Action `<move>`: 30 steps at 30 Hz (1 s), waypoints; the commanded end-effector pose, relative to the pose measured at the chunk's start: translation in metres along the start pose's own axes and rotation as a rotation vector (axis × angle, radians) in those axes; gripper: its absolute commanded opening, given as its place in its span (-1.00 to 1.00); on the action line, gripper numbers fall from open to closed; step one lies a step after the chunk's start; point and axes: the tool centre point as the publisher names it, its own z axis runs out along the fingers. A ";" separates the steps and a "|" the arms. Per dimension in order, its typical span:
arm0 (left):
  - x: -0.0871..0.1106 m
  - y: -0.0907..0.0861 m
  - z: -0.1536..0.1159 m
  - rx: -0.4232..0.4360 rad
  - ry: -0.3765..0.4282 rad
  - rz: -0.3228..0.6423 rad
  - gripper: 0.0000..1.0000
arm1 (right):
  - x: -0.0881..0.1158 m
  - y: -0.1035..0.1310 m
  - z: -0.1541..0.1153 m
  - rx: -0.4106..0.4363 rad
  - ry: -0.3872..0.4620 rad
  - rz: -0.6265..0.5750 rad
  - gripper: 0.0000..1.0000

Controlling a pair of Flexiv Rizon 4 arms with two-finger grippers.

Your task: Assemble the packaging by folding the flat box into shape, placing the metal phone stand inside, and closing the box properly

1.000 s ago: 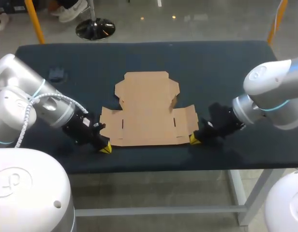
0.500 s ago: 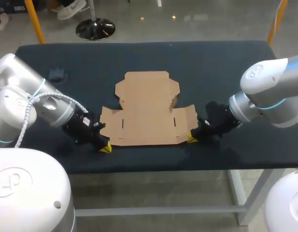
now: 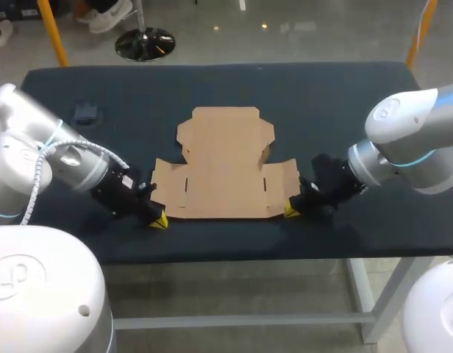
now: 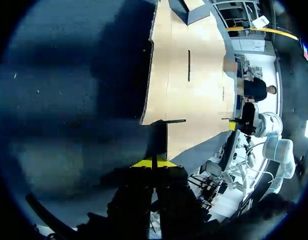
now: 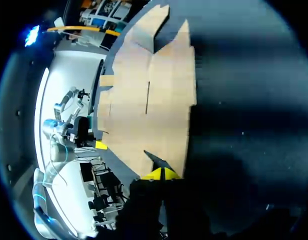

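Observation:
The flat brown cardboard box lies unfolded in the middle of the dark table. My left gripper is shut, its yellow tips low at the box's front left corner. My right gripper is also shut, at the front right corner. In the left wrist view the closed gripper points at the box's edge just ahead. In the right wrist view the closed gripper meets the box's corner. A small dark object, possibly the phone stand, sits at the far left.
The table's front edge runs close behind both grippers. Bare dark tabletop surrounds the box at the back and on both sides.
My right gripper has stayed at the box's front right corner. My left gripper has shifted slightly toward the front left corner, and the left arm has drawn back a little.

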 end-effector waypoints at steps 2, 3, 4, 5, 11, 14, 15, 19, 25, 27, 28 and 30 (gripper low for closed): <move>-0.007 0.000 -0.002 0.008 0.010 0.003 -1.00 | -0.001 0.001 0.000 0.002 0.006 -0.001 -1.00; -0.007 0.002 -0.003 0.010 0.010 0.004 -1.00 | -0.001 0.001 0.000 0.003 0.006 -0.001 -1.00; -0.007 0.004 -0.003 0.012 0.009 0.006 -1.00 | -0.002 0.001 0.000 0.004 0.006 0.000 -1.00; -0.007 0.006 -0.004 0.013 0.007 0.006 -1.00 | -0.002 0.001 0.000 0.005 0.006 0.000 -1.00; -0.009 0.006 -0.008 0.031 0.004 0.002 -1.00 | -0.003 0.002 0.000 0.008 0.006 0.002 -1.00; -0.007 -0.004 -0.005 0.019 0.012 -0.001 -1.00 | -0.003 0.002 0.000 0.008 0.005 0.002 -1.00; -0.006 -0.007 -0.003 0.008 0.015 0.001 -1.00 | -0.003 0.002 0.000 0.009 0.005 0.003 -1.00; -0.004 -0.019 0.001 -0.015 0.022 0.009 -1.00 | -0.003 0.001 -0.001 0.008 0.003 0.005 -1.00; 0.000 -0.021 0.002 -0.024 0.028 0.021 -1.00 | -0.003 0.002 0.000 0.013 0.000 0.006 -1.00; 0.002 -0.020 0.002 -0.025 0.024 0.030 -1.00 | -0.002 0.002 0.000 0.015 0.000 0.004 -1.00; 0.003 -0.019 0.002 -0.024 0.021 0.032 -1.00 | -0.002 0.002 0.000 0.015 0.000 0.003 -1.00; 0.005 -0.017 0.002 -0.024 0.015 0.037 -1.00 | 0.000 0.002 0.001 0.017 0.000 0.000 -1.00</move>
